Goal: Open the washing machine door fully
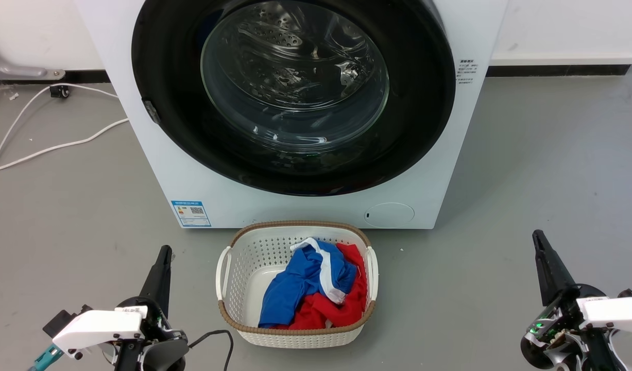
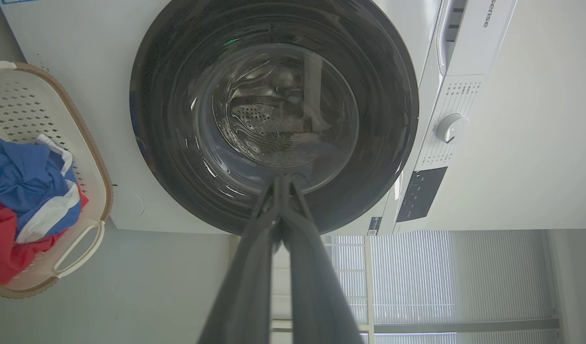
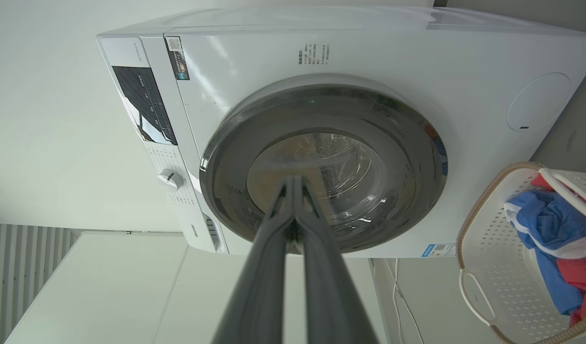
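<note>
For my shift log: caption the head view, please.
Washing machine door shut; left gripper and right gripper closed, flanking the laundry basket.

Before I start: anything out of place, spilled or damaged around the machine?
Nothing stands out. The washing machine door is shut, clothes lie inside the laundry basket, a white cable trails on the floor.

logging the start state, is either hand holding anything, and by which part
Nothing is held: the left hand and right hand are both shut empty.
</note>
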You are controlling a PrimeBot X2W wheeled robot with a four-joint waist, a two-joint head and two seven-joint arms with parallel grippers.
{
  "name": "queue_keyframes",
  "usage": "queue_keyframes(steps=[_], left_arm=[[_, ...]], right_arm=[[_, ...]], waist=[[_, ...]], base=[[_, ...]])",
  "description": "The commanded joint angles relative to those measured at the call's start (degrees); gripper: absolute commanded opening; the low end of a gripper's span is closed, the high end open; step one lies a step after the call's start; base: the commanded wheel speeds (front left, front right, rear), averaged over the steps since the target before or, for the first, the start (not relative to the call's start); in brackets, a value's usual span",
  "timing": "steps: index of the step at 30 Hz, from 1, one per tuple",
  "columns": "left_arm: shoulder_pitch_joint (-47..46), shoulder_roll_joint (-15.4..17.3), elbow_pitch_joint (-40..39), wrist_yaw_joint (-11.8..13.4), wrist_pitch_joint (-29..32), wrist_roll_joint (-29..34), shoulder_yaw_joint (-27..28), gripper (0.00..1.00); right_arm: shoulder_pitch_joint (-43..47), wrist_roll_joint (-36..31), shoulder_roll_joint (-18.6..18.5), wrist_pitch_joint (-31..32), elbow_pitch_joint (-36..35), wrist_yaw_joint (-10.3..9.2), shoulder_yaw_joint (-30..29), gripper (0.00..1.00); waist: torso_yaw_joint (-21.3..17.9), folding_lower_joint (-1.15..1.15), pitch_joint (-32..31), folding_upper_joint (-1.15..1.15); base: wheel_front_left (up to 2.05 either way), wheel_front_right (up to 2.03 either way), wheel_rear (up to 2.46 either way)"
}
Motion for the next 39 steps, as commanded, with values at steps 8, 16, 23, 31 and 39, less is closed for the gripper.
queue_keyframes(steps=[8, 16, 23, 31, 39], left_arm=[[-0.53, -0.07, 0.05, -0.19, 0.31, 0.40, 0.23, 0.00], [-0.53, -0.12, 0.05, -0.19, 0.38, 0.36, 0.28, 0.00], [-0.53, -0.15, 0.05, -0.19, 0.43, 0.42, 0.33, 0.00], [0.28, -0.16, 0.07, 0.00, -0.58, 0.53, -1.13, 1.00], [0.17, -0.18, -1.08, -0.01, -3.01, 3.35, -3.71, 1.00]], right_arm=[[-0.63, -0.31, 0.25, 0.20, 0.08, 0.02, -0.12, 0.00], [-0.63, -0.38, 0.28, 0.26, 0.09, 0.02, -0.16, 0.00], [-0.64, -0.42, 0.30, 0.30, 0.09, 0.02, -0.20, 0.00], [0.69, -0.55, 0.14, -0.63, -0.14, 0.00, 0.49, 1.00], [1.48, -3.42, -0.17, -2.95, -1.12, 0.01, 2.26, 1.00]], waist=[[0.00, 0.00, 0.00, 0.00], [0.00, 0.00, 0.00, 0.00], [0.00, 0.00, 0.00, 0.00], [-0.01, 0.00, 0.01, 0.00], [-0.02, 0.00, 0.01, 0.00]], base=[[0.00, 0.00, 0.00], [0.00, 0.00, 0.00], [0.00, 0.00, 0.00], [0.00, 0.00, 0.00], [0.00, 0.00, 0.00]])
